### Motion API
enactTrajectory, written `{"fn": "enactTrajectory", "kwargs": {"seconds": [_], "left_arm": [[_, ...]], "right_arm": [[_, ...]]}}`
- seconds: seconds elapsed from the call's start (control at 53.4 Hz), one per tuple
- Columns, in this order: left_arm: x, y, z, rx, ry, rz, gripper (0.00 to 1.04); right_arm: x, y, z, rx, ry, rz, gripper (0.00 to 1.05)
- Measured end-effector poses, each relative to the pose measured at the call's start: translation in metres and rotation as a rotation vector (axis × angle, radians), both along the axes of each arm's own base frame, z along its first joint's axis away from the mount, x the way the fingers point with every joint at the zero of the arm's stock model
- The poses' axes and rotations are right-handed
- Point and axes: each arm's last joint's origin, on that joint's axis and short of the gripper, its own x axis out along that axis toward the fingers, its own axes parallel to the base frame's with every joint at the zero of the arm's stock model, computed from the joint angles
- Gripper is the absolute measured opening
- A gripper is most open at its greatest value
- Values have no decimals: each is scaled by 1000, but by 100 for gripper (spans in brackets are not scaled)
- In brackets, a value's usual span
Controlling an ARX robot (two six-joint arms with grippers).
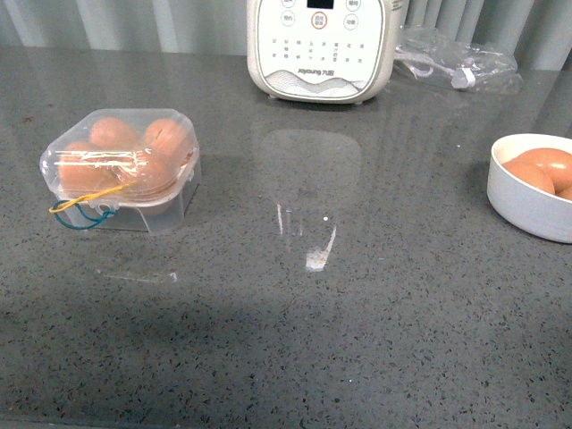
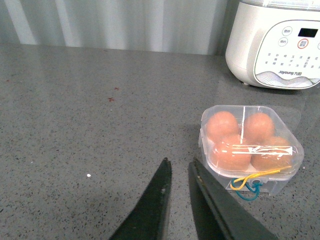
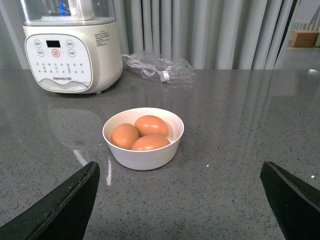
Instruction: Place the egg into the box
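Observation:
The clear egg box (image 1: 121, 170) sits at the left of the grey table with its lid down over several brown eggs, yellow and blue cords at its front. In the left wrist view the box (image 2: 250, 142) lies just beyond my left gripper (image 2: 178, 167), which is shut and empty. A white bowl (image 1: 529, 185) at the right edge holds brown eggs. In the right wrist view the bowl (image 3: 145, 159) holds three eggs, one on top (image 3: 151, 125), and my right gripper (image 3: 180, 172) is open wide and empty short of it. Neither gripper shows in the front view.
A cream electric cooker (image 1: 320, 46) stands at the back centre. A crumpled clear plastic bag (image 1: 456, 61) lies to its right. A curtain hangs behind the table. A cardboard box (image 3: 304, 38) sits far off at the right in the right wrist view.

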Motion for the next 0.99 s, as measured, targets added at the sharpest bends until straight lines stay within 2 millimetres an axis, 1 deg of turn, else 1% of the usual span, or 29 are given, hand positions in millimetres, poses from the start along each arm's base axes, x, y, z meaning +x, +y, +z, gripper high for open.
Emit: {"fn": "enactTrajectory", "kwargs": {"seconds": [0.075, 0.318, 0.393, 0.992], "left_arm": [[-5, 0, -2, -4, 0, 0, 3], [-17, 0, -7, -6, 0, 0, 4], [-20, 0, -11, -7, -10, 0, 4], [-41, 0, -5, -7, -37, -2, 4]], "right_arm": [[0, 0, 0, 0, 0, 0, 97], [0, 0, 0, 0, 0, 0, 97], [0, 0, 0, 0, 0, 0, 97], [0, 0, 0, 0, 0, 0, 97]]}}
